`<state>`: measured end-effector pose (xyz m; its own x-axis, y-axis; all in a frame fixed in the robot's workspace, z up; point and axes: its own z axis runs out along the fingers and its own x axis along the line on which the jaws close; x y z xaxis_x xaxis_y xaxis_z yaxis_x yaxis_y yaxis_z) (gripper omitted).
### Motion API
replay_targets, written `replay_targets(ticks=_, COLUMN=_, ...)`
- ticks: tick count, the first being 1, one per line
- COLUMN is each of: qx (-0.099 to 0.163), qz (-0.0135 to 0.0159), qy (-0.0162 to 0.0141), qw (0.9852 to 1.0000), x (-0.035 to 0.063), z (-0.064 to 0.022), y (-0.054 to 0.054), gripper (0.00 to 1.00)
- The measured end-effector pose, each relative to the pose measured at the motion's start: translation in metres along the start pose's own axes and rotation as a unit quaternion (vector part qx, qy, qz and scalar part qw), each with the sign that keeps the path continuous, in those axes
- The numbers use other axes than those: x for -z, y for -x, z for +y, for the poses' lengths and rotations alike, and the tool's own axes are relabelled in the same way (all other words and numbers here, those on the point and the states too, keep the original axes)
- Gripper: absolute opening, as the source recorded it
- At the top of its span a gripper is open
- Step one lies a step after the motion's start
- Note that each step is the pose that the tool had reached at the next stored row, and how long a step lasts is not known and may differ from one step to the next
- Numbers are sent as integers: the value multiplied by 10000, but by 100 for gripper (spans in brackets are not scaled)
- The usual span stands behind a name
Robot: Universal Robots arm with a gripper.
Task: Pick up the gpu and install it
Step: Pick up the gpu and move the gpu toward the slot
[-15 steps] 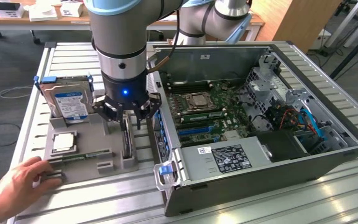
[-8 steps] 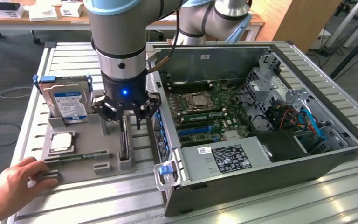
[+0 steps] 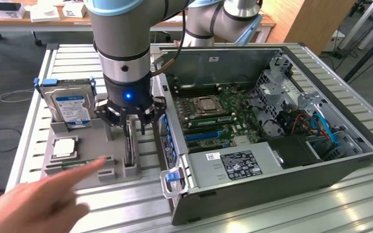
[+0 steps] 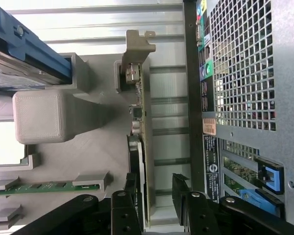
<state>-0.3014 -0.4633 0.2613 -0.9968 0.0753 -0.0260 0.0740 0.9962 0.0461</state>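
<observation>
Seeing my claw spread wide and released, I grip nothing. Its fingers straddle the gpu, which stands upright between them.

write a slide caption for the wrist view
Open gripper straddling the gpu, which stands on edge in its gray holder beside the computer case.

No readable text; hard drive label, power supply label illegible.
</observation>
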Motion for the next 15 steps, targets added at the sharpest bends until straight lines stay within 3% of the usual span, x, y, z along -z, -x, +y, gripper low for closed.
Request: replay_targets(ticks=15, qx=1, qz=-19, qy=1, qw=10000, x=3, z=-7, y=-114, gripper=43)
